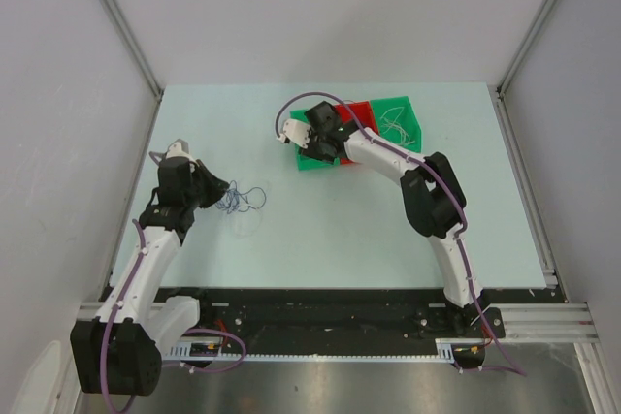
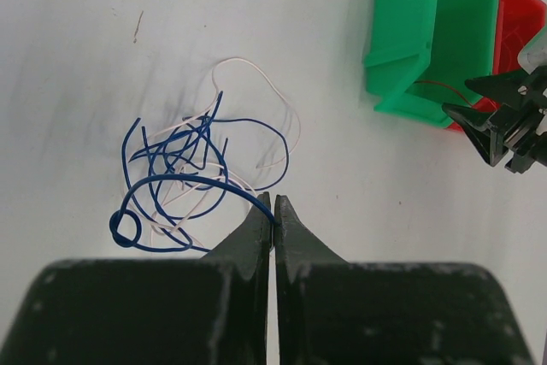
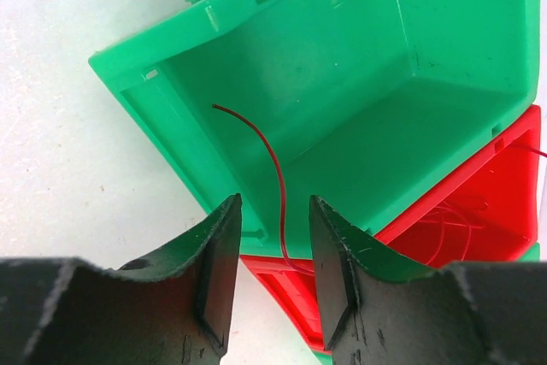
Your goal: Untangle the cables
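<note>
A tangle of dark blue and whitish cables (image 2: pixel 184 168) lies on the table; it shows in the top view (image 1: pixel 247 201) just right of my left gripper (image 1: pixel 225 189). My left gripper (image 2: pixel 274 211) is shut on one blue cable's end at its fingertips. My right gripper (image 3: pixel 275 211) is open, hovering over the rim of a green bin (image 3: pixel 342 66). A red cable (image 3: pixel 273 156) runs between the open jaws, from the green bin down into a red bin (image 3: pixel 479 203), touching neither finger. In the top view the right gripper (image 1: pixel 312 150) is over these bins.
A second green bin (image 1: pixel 415 128) holding whitish wires sits right of the red bin (image 1: pixel 363 111) at the table's back. The left wrist view shows the green bin (image 2: pixel 427 32), red bin (image 2: pixel 517 14) and right gripper (image 2: pixel 504 130) at far right. Metal frame posts flank the table.
</note>
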### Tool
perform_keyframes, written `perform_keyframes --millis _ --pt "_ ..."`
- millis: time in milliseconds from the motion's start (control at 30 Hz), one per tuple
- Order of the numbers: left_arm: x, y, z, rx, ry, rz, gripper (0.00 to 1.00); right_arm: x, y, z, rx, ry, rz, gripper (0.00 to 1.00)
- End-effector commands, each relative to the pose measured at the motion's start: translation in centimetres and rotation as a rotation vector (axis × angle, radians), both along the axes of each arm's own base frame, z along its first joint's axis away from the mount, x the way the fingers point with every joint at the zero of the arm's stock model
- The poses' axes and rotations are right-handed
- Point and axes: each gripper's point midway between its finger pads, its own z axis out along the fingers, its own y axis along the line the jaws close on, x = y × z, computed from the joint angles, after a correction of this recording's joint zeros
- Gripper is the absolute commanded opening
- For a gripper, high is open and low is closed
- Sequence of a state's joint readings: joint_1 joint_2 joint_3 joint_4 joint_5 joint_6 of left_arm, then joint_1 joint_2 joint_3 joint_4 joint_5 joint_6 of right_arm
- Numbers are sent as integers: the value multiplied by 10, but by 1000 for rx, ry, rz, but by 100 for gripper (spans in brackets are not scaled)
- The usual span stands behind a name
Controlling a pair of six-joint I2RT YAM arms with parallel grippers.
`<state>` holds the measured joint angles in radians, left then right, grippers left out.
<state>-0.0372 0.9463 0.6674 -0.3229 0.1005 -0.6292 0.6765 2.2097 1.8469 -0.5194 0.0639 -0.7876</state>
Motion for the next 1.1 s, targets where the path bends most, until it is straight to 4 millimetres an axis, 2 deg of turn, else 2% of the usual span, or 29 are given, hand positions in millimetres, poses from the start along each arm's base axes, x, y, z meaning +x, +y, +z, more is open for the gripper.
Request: perform_keyframes --millis 0,67,200,267,333,400,433,467,533,567,633,667,700,733,767,800,867,933,967,1067 --pt "4 1 9 16 -42 -4 0 9 -1 8 -11 -21 -2 41" --pt "3 0 10 17 -44 -4 0 11 -2 4 -17 -20 -3 41" --pt "3 1 11 17 -50 2 0 15 -2 4 -19 -27 -10 34" --pt "2 2 11 18 -51 4 0 19 -2 7 -11 -40 -21 26" --pt "2 2 12 18 -55 2 1 19 1 11 10 -42 -20 14" --pt "3 1 13 19 -58 2 0 20 7 27 47 -58 -14 3" --pt "2 1 13 17 -56 1 1 19 10 34 70 -62 -6 0" --pt "2 1 13 16 -56 2 0 20 13 42 107 -74 -20 0" --pt "3 1 13 15 -58 -2 1 28 17 75 198 -140 -43 0" --pt "2 0 12 14 -54 -2 1 26 15 78 244 -134 -84 0" --pt "2 1 11 15 -51 0 0 40 6 117 364 -212 -158 0" --pt "2 1 11 15 -53 -1 0 42 0 124 430 -206 -221 0" --pt "2 0 12 14 -53 -2 0 50 -18 126 462 -210 -289 0" --pt "2 0 12 13 -53 -5 0 55 -26 141 515 -234 -324 0" --pt "2 0 11 12 -51 -6 1 58 -33 142 541 -235 -362 0" --pt "3 -1 12 12 -51 -8 0 65 -51 135 585 -214 -455 0" --pt "3 -2 11 8 -47 -15 0 75 -65 130 640 -201 -526 0" --pt "3 -4 12 4 -47 -27 0 83 -80 109 689 -143 -609 0" --pt "3 -5 11 2 -44 -31 0 84 -82 91 692 -107 -626 0" --pt "5 -7 14 -5 -47 -41 0 86 -82 57 695 -53 -665 0"
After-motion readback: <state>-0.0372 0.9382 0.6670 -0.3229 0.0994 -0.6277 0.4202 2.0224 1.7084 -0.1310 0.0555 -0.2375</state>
